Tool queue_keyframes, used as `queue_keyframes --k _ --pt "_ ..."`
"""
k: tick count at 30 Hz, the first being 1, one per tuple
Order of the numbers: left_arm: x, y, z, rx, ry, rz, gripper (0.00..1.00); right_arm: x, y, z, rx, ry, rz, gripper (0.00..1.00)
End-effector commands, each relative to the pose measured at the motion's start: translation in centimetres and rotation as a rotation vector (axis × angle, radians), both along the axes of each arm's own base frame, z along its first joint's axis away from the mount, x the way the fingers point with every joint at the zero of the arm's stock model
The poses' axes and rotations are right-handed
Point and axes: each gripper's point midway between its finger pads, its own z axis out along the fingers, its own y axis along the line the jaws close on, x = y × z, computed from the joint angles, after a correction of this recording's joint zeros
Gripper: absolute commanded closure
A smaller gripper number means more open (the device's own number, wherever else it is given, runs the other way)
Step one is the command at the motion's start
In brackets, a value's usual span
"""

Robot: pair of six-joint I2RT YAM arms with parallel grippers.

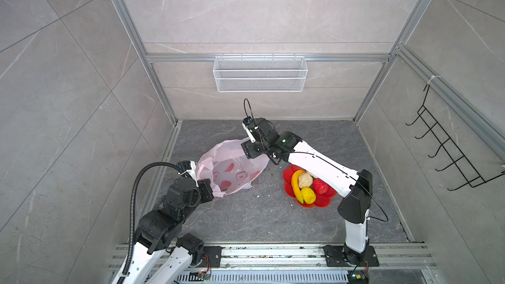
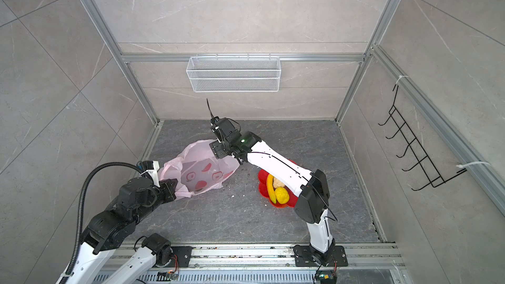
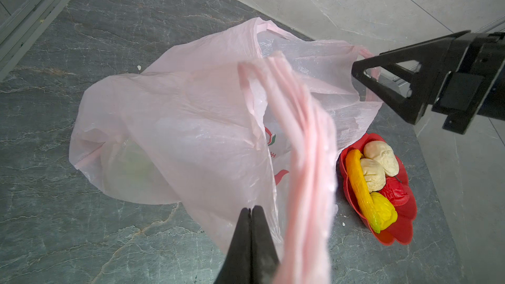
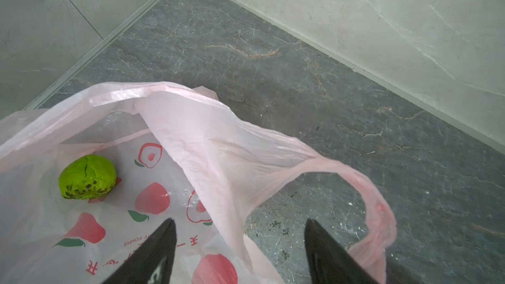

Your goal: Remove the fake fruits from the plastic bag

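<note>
**Robot arms at the plastic bag (image 1: 232, 170), one fruit inside**

The pale-pink plastic bag lies crumpled on the dark stone tabletop (image 1: 259, 214), left of centre in both top views, its mouth gaping. The left gripper (image 3: 250, 209), jaws pressed together, pinches the bag's near rim beside one loop handle (image 3: 300, 146), which rises blurred past the wrist camera. The right gripper (image 4: 240, 222) hangs over the far rim with its jaws spread wide and nothing between them. One finger is above the bag's printed inside, the other over bare tabletop within the outline of the second handle (image 4: 382, 214). Inside the bag sits a bumpy green ball (image 4: 87, 181), the only fruit seen there. Just beside the bag, a red flower-shaped dish (image 1: 325, 200) holds the banana (image 1: 295, 187), a yellow lumpy fruit (image 1: 308, 195), a small red fruit (image 1: 320, 186) and two beige lumpy pieces (image 3: 371, 173), partly under the right arm
</note>
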Motion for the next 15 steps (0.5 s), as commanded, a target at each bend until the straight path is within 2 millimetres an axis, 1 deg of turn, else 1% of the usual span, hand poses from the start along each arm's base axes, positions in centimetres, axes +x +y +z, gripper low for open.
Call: queue_keyframes --k 1,4,9,13,15 --pt "0.3 0.0 0.6 -0.023 -0.028 0.011 1.0 -0.8 0.9 -2.1 -0.006 0.085 0.046 0.24" --pt "0.3 0.1 0.6 -0.02 -0.027 0.016 1.0 -1.1 1.5 -3.6 -0.003 0.13 0.056 0.24" --pt "0.2 0.3 0.7 -0.018 -0.034 0.023 1.0 -1.1 2.1 -5.5 0.009 0.174 0.056 0.24" --pt "0.1 0.4 1.0 -0.02 -0.041 0.023 1.0 -0.8 2.9 -6.3 0.028 0.194 0.066 0.27" --pt "0.2 0.3 1.3 -0.023 -0.047 0.023 1.0 -0.4 3.5 -6.5 0.049 0.199 0.076 0.31"
